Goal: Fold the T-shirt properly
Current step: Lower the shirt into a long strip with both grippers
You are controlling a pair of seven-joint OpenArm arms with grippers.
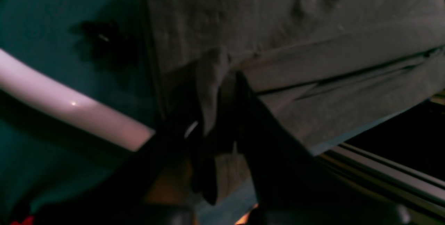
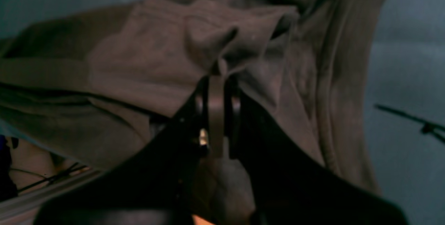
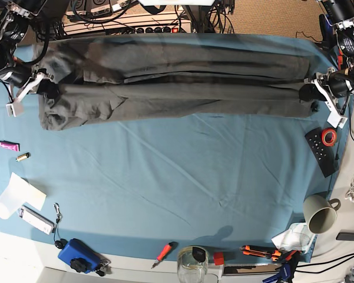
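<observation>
The dark grey T-shirt (image 3: 177, 82) lies stretched in a long folded band across the far side of the teal cloth (image 3: 177, 188). At the band's right end in the base view, my left gripper (image 3: 307, 93) is shut on the fabric. The left wrist view shows its dark fingers pinching a raised fold (image 1: 224, 86) of the T-shirt (image 1: 313, 44). My right gripper (image 3: 49, 90) is shut on the band's left end. In the right wrist view it (image 2: 217, 82) pinches a bunched fold of the T-shirt (image 2: 146, 54), with a ribbed edge (image 2: 330, 89) hanging beside it.
A black remote with a red ring (image 3: 321, 147) lies just in front of the left gripper. A mug (image 3: 320, 213), tools (image 3: 262, 252), a jar (image 3: 192, 262), a screwdriver (image 3: 163, 253) and a blue device (image 3: 78, 255) line the near edge. Paper (image 3: 15, 194) and a pink tube (image 3: 7, 145) lie at left.
</observation>
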